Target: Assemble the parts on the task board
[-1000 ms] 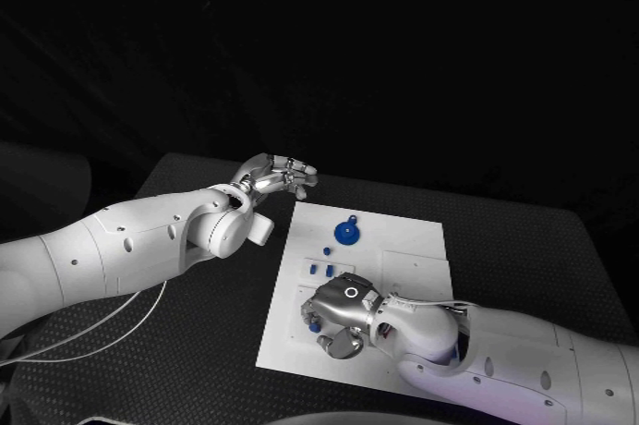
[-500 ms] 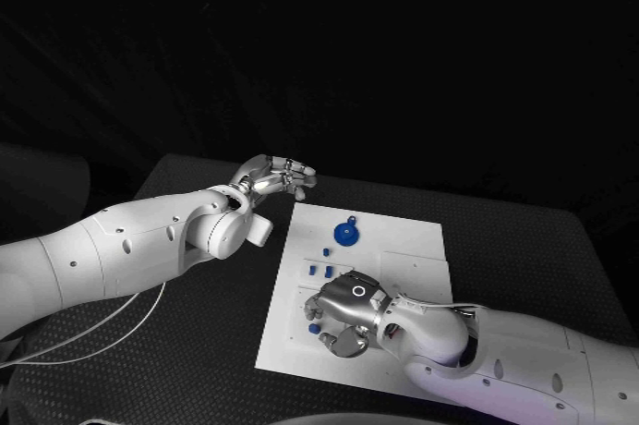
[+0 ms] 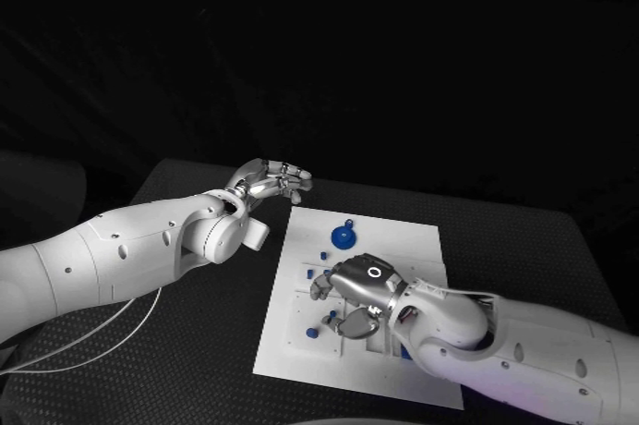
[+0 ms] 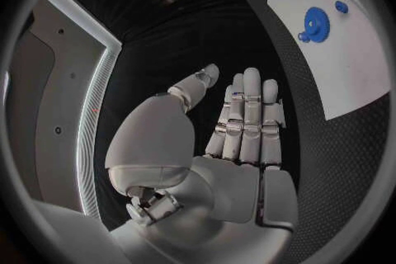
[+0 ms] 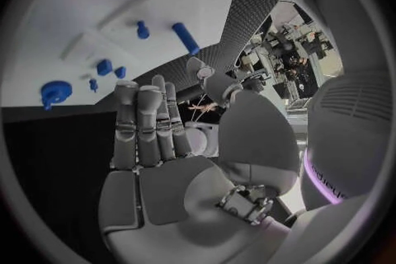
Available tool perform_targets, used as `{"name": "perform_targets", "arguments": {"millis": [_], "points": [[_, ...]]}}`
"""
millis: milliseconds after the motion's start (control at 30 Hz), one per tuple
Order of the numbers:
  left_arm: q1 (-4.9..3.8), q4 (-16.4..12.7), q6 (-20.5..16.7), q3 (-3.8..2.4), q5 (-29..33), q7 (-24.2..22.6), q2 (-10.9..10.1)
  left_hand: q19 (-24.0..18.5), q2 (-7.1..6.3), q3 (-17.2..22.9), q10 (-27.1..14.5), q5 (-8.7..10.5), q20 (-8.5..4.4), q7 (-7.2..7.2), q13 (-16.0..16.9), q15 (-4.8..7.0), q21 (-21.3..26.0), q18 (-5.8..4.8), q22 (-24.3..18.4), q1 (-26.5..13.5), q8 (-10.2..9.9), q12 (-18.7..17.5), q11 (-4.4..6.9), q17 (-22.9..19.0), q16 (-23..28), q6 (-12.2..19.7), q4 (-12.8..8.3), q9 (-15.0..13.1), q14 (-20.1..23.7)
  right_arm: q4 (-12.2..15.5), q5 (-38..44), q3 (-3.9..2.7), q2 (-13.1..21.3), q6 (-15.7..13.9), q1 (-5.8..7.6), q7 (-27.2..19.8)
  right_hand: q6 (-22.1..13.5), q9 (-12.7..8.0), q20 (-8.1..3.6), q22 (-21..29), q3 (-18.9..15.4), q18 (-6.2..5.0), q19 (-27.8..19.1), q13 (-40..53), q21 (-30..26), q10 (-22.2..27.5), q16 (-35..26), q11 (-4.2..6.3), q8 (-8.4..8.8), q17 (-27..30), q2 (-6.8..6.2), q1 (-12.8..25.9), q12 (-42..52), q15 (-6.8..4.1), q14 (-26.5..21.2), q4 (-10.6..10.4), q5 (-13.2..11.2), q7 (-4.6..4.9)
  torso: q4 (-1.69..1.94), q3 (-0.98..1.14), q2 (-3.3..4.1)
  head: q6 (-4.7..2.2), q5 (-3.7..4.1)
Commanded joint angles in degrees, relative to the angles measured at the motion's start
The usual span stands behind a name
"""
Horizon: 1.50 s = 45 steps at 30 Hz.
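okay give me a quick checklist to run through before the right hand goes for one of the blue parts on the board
1. Right hand free of any part: ok, fingers straight and nothing held, as the right wrist view shows.
2. Left hand off the task board: ok, it hovers beyond the board's far left corner, holding nothing.
3. Blue gear reachable: ok, uncovered on the board's far part.
4. Small blue parts beside the right hand: cannot tell whether seated or loose.
5. Parts beneath the right hand: cannot tell, hidden.

Black textured table, white task board lying flat mid-table
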<state>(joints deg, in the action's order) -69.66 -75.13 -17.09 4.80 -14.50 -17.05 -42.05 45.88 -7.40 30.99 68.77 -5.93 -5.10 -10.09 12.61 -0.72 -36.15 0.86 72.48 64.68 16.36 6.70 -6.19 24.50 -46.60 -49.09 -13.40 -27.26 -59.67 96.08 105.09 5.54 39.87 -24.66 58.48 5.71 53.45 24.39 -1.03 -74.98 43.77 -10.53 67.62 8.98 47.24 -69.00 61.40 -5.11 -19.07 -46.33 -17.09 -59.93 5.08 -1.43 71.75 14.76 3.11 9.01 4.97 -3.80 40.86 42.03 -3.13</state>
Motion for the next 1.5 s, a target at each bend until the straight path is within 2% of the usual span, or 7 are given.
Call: {"name": "perform_targets", "arguments": {"millis": [33, 333, 500, 533, 733, 1300, 1500], "points": [[-0.03, 0.4, 0.8, -0.02, 0.3, -0.5, 0.1, 0.5, 0.01, -0.1, 0.2, -0.17, 0.10, -0.03, -0.1, 0.08, 0.3, 0.86, 0.1, -0.4, -0.1, -0.1, 0.08, 0.1, 0.2, 0.4, 0.3, 0.0, -0.3, 0.8, -10.2, -0.64, 2.2, 0.2, 1.42, -1.8, -0.1, 0.1, -0.22, -1.0, -0.5, -4.47, 0.0, 0.1, 0.2, -0.5, 0.3, 0.16, -0.14, 0.0, -0.08, 1.0, 0.4, -0.10, 0.0, -0.6, -0.1, -0.20, -0.10, -0.05, -0.06, -0.42, 0.66], [0.21, 1.6, 0.8, 0.43, 0.6, -0.5, 0.3, 0.5, 0.02, -0.2, 0.3, -0.16, 0.11, -0.01, -0.1, 0.08, 0.3, 0.85, 0.1, -0.5, -0.1, -0.1, 0.10, 0.2, 0.2, 0.4, 0.4, 0.0, -0.3, 1.6, -32.6, -0.81, 10.6, 9.1, 7.17, 2.7, 0.9, 1.7, -0.90, -0.9, -4.6, -4.47, 1.9, 8.4, 1.5, -7.9, 1.3, 3.81, -1.25, -0.2, 0.70, 3.8, 11.2, -3.51, 1.8, -5.1, 0.7, -1.51, -0.44, 0.01, -0.64, -0.81, 2.93], [0.81, 1.9, 1.1, 0.59, 0.9, -0.5, 0.8, 0.5, 0.03, -0.2, 0.3, -0.16, 0.11, 0.00, -0.1, 0.08, 0.3, 0.85, 0.1, -0.6, 0.0, -0.1, 0.11, 0.2, 0.3, 0.3, 0.4, 0.0, -0.4, 1.1, -37.5, -0.68, 13.8, 19.3, 7.57, 10.5, 0.8, 4.2, -1.62, -1.4, -9.3, -4.47, 3.5, 33.8, 3.4, -1.7, 4.7, 5.25, -1.23, -2.8, 2.29, 6.2, 39.9, -5.38, 3.8, -7.2, 0.1, -2.80, -0.75, 0.04, -1.14, -0.51, 3.91], [0.96, 1.9, 1.2, 0.60, 0.9, -0.5, 0.8, 0.5, 0.03, -0.2, 0.3, -0.16, 0.11, 0.00, -0.1, 0.08, 0.3, 0.85, 0.1, -0.6, 0.0, -0.1, 0.11, 0.2, 0.3, 0.3, 0.4, 0.0, -0.4, 1.1, -38.4, -0.43, 14.2, 19.4, 7.57, 11.8, 0.8, 4.7, -2.05, -1.3, -9.0, -4.47, 3.4, 40.6, 4.4, 2.3, 7.0, 5.72, -1.07, -5.1, 2.02, 6.4, 47.0, -4.43, 2.9, -7.8, -0.1, -4.34, -0.77, 0.04, -1.22, -0.40, 3.96], [1.30, 2.3, 1.3, 0.68, 1.1, -0.5, 1.2, 0.5, 0.06, -0.2, 0.3, -0.16, 0.11, 0.00, -0.1, 0.09, 0.3, 0.85, 0.1, -0.6, 0.0, -0.1, 0.11, 0.2, 0.3, 0.4, 0.5, 0.0, -0.4, 1.3, -41.9, 1.18, 16.2, 27.8, 7.57, 21.9, 0.3, 6.0, -2.42, -1.3, -7.2, -4.47, 4.4, 46.8, 6.3, 3.1, 10.4, 5.66, -0.97, -8.6, 3.04, 9.0, 54.4, -5.33, 2.6, -11.7, -0.3, -3.09, -1.00, 0.07, -1.64, 0.08, 4.96], [1.41, 2.1, 1.6, 0.81, 1.1, -0.4, 1.2, 0.5, 0.11, -0.3, 0.3, -0.16, 0.11, -0.02, -0.1, 0.08, 0.4, 0.83, 0.2, -0.8, -0.1, -0.1, 0.10, 0.3, 0.4, 0.4, 0.6, 0.0, -0.4, 3.9, -47.2, 6.51, 17.1, 25.9, 7.40, 27.0, 0.8, 8.3, -3.60, -1.2, -6.7, -4.47, 4.8, 52.2, 9.5, 3.4, 12.7, 6.04, -1.40, -11.8, 4.26, 14.1, 60.1, -5.70, 2.4, -14.6, -0.3, -3.48, -1.34, -0.20, -1.97, 1.76, 6.32], [1.41, 1.8, 1.6, 0.82, 1.1, -0.4, 1.2, 0.5, 0.16, -0.4, 0.3, -0.16, 0.12, -0.03, -0.1, 0.07, 0.4, 0.82, 0.2, -1.0, -0.1, -0.1, 0.09, 0.4, 0.4, 0.5, 0.7, 0.0, -0.3, 3.3, -47.6, 7.00, 15.7, 24.7, 6.36, 27.5, 0.5, 8.5, -3.72, -1.2, -6.5, -4.47, 4.7, 52.6, 10.0, 3.2, 12.7, 6.01, -1.09, -12.1, 3.81, 15.1, 60.4, -5.67, 2.4, -14.9, -0.3, -3.44, -1.34, -0.24, -1.94, 1.98, 6.39]]}}
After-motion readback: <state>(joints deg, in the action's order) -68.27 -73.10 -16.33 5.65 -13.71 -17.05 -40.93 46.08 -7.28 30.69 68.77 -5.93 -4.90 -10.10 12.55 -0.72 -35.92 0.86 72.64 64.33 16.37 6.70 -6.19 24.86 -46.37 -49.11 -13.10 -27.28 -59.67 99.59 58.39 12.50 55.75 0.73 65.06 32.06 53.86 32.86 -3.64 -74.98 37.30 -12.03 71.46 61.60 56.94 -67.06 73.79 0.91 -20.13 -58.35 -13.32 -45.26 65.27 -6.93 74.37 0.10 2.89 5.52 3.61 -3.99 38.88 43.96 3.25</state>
